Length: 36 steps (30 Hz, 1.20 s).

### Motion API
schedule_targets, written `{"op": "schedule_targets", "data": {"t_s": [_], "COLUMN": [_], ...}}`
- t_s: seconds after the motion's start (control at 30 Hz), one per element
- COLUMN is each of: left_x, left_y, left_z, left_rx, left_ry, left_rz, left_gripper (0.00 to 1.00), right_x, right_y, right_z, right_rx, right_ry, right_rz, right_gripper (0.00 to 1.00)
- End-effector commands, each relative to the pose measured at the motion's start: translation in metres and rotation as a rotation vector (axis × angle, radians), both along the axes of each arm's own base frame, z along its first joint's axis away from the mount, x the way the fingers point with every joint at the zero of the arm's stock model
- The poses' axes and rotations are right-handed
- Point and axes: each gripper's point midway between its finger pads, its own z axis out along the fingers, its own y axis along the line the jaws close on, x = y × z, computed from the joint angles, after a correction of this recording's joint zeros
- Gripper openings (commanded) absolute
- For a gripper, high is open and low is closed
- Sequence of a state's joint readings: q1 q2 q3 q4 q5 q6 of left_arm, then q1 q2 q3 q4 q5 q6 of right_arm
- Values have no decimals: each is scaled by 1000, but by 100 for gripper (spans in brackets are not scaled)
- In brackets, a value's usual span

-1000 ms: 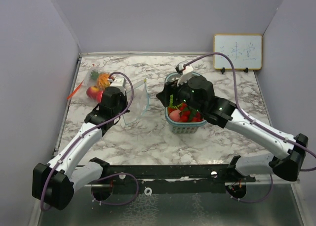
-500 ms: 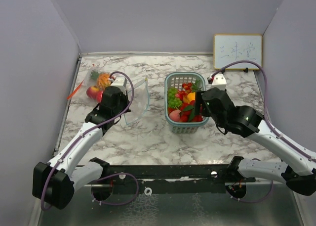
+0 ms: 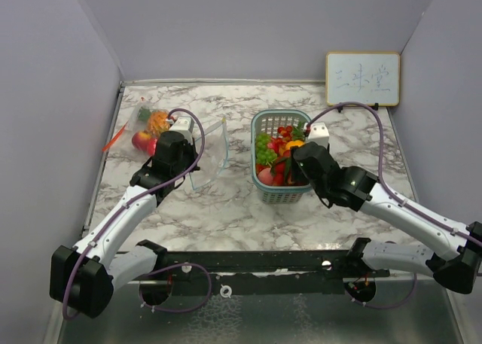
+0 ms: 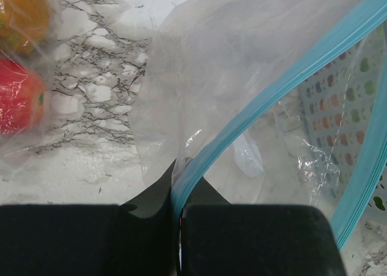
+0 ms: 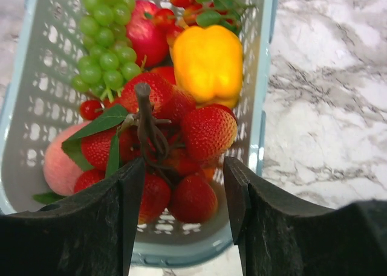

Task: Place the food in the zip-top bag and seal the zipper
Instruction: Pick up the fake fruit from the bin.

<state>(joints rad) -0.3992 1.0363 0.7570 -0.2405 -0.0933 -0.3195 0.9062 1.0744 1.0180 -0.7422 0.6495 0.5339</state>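
Observation:
A teal mesh basket in the middle of the table holds the food: a bunch of red strawberries, green grapes, a yellow pepper and a pink peach. My right gripper is open over the basket's near end, its jaws on either side of the strawberries. My left gripper is shut on the blue zipper edge of the clear zip-top bag, held open left of the basket.
A second clear bag with orange and red toy food lies at the far left, also in the left wrist view. A small whiteboard leans on the back wall. Side walls stand close.
My right arm swung off the basket to the right, then came back left to the basket's near right side. The left arm and bag have stayed still.

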Motion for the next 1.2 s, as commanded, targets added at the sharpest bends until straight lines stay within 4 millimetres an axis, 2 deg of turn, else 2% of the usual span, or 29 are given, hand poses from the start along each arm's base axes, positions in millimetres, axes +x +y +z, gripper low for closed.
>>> {"op": "schedule_targets", "data": {"t_s": [0.0, 0.27, 0.37, 0.5, 0.6, 0.67, 0.73, 0.8, 0.93, 1.07, 1.17], "left_x": [1, -1, -1, -1, -1, -1, -1, -1, -1, -1, 0], "left_y": [-5, -6, -7, -7, -7, -8, -9, -9, -9, -11, -13], "left_z": [9, 11, 10, 9, 9, 10, 11, 11, 9, 9, 11], "left_rx": [-31, -36, -40, -40, -39, -40, -43, -45, -41, -44, -48], "left_ry": [-29, -31, -30, -27, -25, -25, -27, -28, -23, -18, -20], "left_rz": [-18, -25, -30, -30, -31, -33, -36, -37, -37, -45, -51], "left_gripper": [0, 0, 0, 0, 0, 0, 0, 0, 0, 0, 0], "right_x": [24, 38, 44, 48, 48, 47, 46, 45, 36, 16, -4], "right_y": [23, 32, 30, 32, 32, 32, 31, 30, 43, 70, 99], "right_z": [17, 15, 7, -8, -13, -7, 2, 17, 68, 120, 147], "right_rx": [66, 100, 85, 82, 73, 78, 89, 107, 197, 310, 396], "right_ry": [-100, -145, -121, -97, -91, -110, -143, -183, -275, -350, -376], "right_rz": [31, 57, 48, 62, 75, 91, 109, 125, 234, 438, 633], "right_gripper": [54, 54, 53, 42, 28, 16, 2, 1, 1, 1, 1]}}
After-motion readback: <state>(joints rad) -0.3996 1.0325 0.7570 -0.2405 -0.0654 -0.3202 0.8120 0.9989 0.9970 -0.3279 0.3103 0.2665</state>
